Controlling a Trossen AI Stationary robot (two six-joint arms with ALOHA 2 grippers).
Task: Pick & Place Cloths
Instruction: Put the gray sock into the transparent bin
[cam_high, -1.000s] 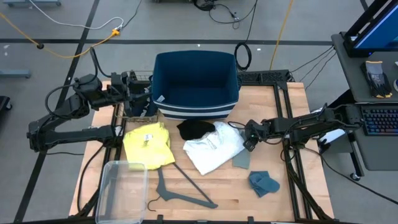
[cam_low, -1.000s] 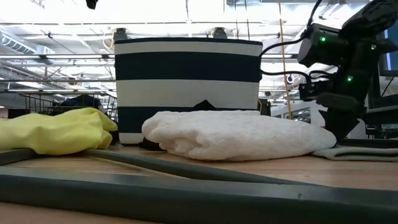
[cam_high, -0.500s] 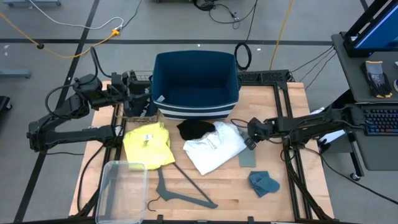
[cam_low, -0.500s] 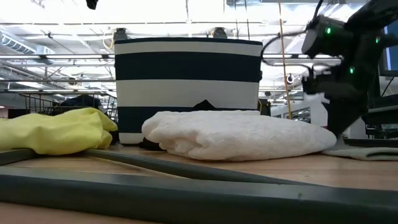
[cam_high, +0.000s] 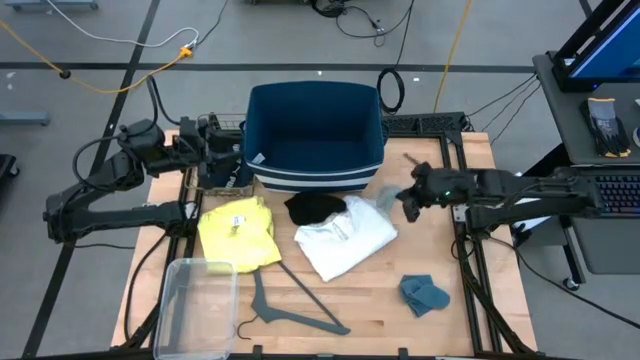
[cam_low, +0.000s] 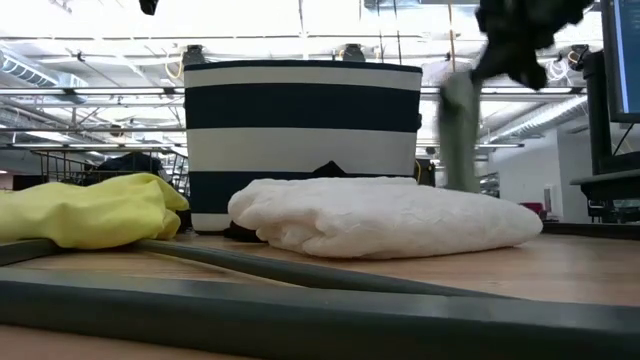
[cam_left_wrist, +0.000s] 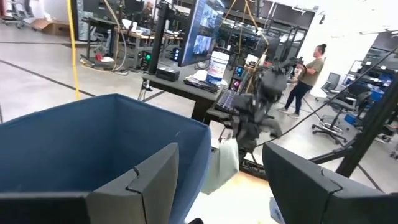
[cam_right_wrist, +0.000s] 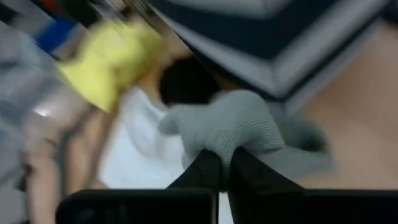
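While raised beside the bin, the right gripper pinches a grey rag.

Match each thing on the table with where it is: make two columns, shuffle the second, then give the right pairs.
Things
1. grey rag
2. black cloth
3. hanger
4. teal rag

Places
A. flat on the wood near the front right corner
B. hanging from the shut right gripper
C. front of the table, beside the clear tub
D. against the blue bin's front, between the yellow cloth and white cloth

Pairs: 1-B, 2-D, 3-C, 4-A
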